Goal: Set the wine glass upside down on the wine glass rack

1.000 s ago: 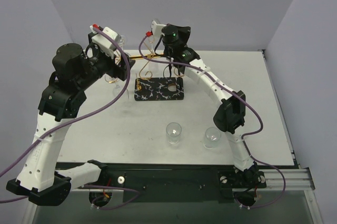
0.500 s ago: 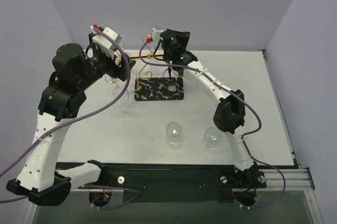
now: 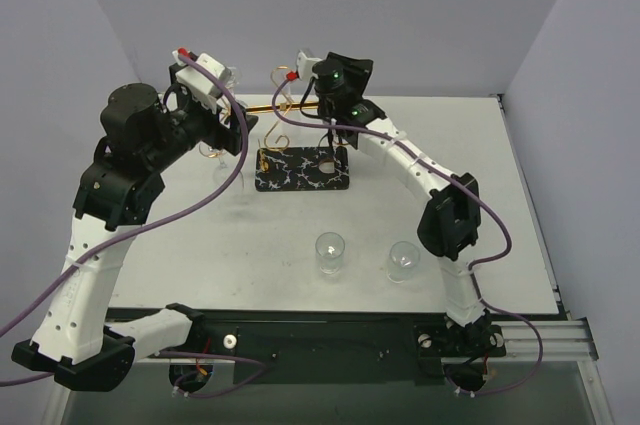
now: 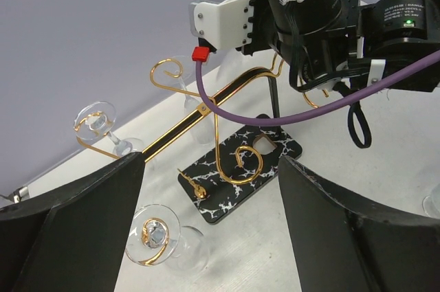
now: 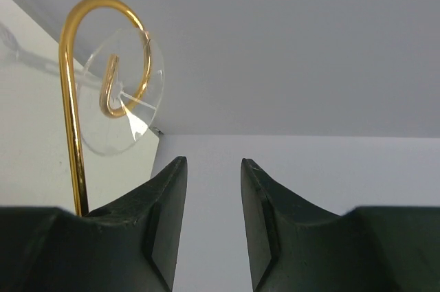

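Right gripper [image 5: 213, 165]: stood partly open, empty.
Left gripper [image 4: 212, 161]: stood wide open, empty.
Wine glass [image 5: 124, 103]: foot hooked on rack [image 4: 227, 196], 10 o'clock of my right jaws.
Care: I judged a slow, straight retreat safest.

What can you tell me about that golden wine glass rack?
The wine glass rack is thin copper-gold wire, apparently metal: curled hooks on a long horizontal bar, rising from a black, white-veined rectangular base. It stands upright at the table's far side. Clear glasses hang upside down by their feet from its hooks.
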{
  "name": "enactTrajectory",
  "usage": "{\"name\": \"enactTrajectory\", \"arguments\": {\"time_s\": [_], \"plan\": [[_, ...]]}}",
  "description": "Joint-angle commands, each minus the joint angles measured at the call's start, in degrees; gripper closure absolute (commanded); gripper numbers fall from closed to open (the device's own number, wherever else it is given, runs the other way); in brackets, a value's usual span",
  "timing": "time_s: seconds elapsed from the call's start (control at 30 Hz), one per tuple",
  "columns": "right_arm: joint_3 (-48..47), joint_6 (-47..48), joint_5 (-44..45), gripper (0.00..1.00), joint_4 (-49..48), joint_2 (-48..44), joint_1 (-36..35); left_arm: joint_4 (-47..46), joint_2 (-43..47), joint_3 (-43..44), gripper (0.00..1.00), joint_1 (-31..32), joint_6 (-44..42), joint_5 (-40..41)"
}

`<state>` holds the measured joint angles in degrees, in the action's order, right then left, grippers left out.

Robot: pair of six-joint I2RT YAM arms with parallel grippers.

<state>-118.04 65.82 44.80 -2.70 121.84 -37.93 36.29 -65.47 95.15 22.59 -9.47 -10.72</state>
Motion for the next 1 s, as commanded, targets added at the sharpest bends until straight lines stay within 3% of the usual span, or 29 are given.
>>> {"name": "enactTrajectory", "arguments": {"time_s": [0.0, 0.33, 0.57, 0.63, 0.8, 0.97], "plan": [[3.5, -2.7, 2.8, 0.67, -0.3, -6.2, -0.6, -2.7, 1.0, -0.1, 0.1, -0.4, -0.1, -0.5], [14.6, -11.1, 4.1, 0.62, 7.5, -19.5, -1.2, -3.2, 1.4, -1.4, 0.1, -0.4, -0.1, -1.4], [25.8, -27.5, -0.2, 0.53, 25.7, -34.9, -1.5, -2.5, 1.3, -2.3, 0.1, -0.4, -0.9, -1.6], [28.4, -32.0, -3.7, 0.48, 31.8, -40.1, -1.4, -2.0, 1.1, -2.3, 0.1, -0.4, -1.1, -1.8], [34.0, -40.9, -17.8, 0.46, 48.2, -51.3, -0.5, -0.3, 0.0, -2.3, 0.1, -0.4, -2.2, -2.0], [39.9, -45.3, -36.1, 0.45, 55.3, -58.5, 4.5, 1.2, -0.4, -3.3, 0.1, -0.4, -3.9, -1.1]]}}
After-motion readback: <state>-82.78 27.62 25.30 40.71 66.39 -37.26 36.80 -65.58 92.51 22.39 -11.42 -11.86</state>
